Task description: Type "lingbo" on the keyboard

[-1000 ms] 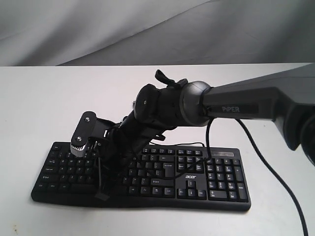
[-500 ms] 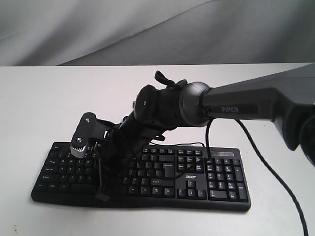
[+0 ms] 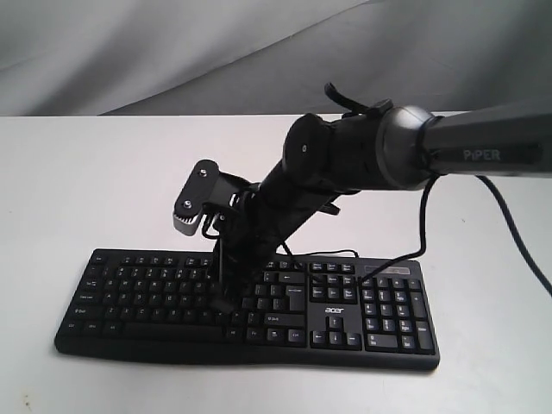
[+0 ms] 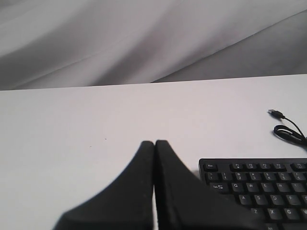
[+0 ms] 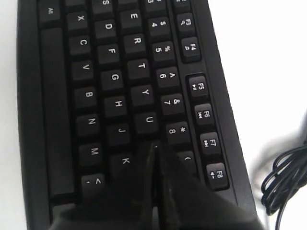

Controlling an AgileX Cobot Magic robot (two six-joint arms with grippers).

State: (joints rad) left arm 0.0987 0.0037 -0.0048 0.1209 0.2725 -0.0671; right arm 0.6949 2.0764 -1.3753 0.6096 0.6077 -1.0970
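The wide black keyboard [image 3: 129, 293] with white legends lies across the front of the white table. My right arm reaches in from the right, and its gripper [image 3: 223, 303] points down onto the keyboard's middle letter keys. In the right wrist view the right gripper [image 5: 155, 145] is shut with nothing in it. Its tips sit on the key spot beside U, between 8 and K, on the keyboard [image 5: 110, 72]; I cannot tell whether they press it. The left gripper [image 4: 154, 142] is shut and empty over bare table, beside the Esc corner of the keyboard [image 4: 259, 187]. It is out of the exterior view.
A thin black USB cable [image 4: 288, 130] lies coiled behind the keyboard, its plug loose on the table. The same cable [image 5: 288, 177] shows beside the function keys. A grey backdrop [image 3: 172, 52] hangs behind the white table [image 3: 86, 172].
The right arm has swung rightward and back along the keyboard. Its gripper tips went from the lower-left letter area near the space bar to the middle keys.
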